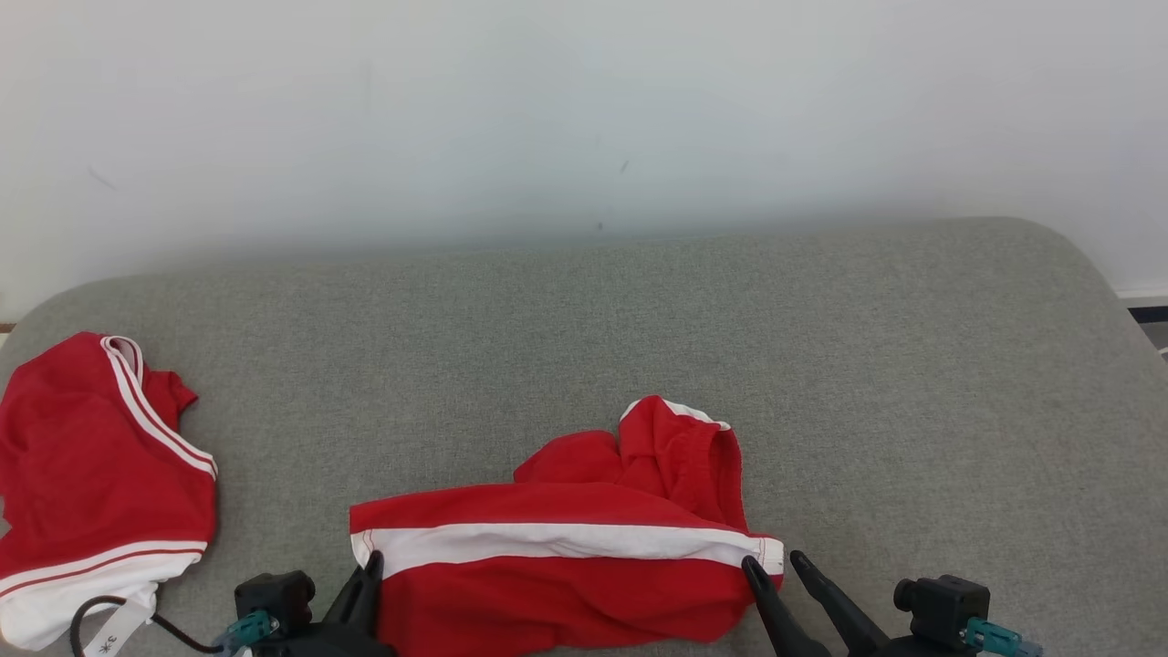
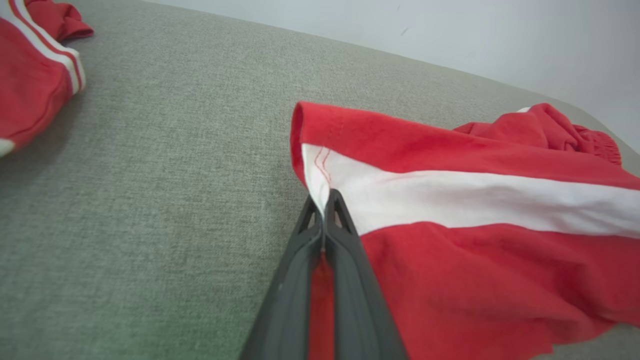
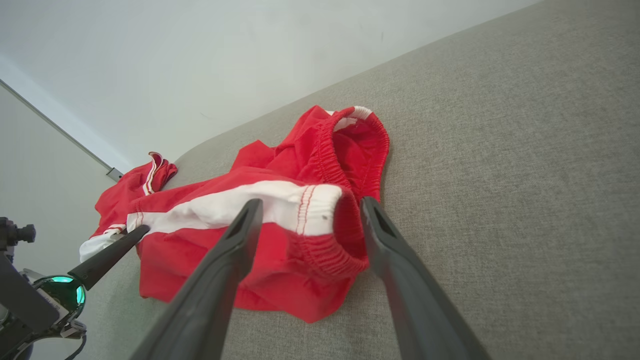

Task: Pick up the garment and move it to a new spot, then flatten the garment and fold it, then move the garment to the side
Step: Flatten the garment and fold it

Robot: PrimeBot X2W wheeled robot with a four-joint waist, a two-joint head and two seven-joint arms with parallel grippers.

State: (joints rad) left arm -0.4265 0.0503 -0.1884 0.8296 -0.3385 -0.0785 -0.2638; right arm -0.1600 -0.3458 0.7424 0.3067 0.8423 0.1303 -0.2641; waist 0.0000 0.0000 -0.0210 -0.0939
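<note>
Red cloth is cut off by the lower edge of the head view, so the near hem of the garment (image 1: 566, 584) cannot be followed to its end. The bodies of both arms are cropped there too. Part of a second red garment (image 1: 91, 474) runs out of frame at the surface's left end. The print on its white label (image 1: 114, 634) is too small to be read. Whether the right claw's fingers (image 3: 235, 250) touch the cloth cannot be told.

The surface (image 1: 639, 319) is covered in grey woven fabric with rounded far corners. It is backed along its far edge by a plain pale wall (image 1: 584, 109) bearing a few faint marks. A dark cable (image 1: 91, 611) loops at the surface's near left corner.

The garment is seen lying at the middle of the surface's near edge, well apart from the second one. It is a pair of red shorts crossed by a broad white band with red stitching at its ends. Its gathered elastic waistband (image 3: 350, 150) is bunched up and open on the side toward the surface's right end, and the cloth below the band is rumpled.

The left claw (image 2: 325, 197) is pinched shut on the white band's end nearer the surface's left end. The right claw (image 3: 310, 201) is spread wide at the band's other end, with the gathered corner lying between its two fingers and nothing gripped.
</note>
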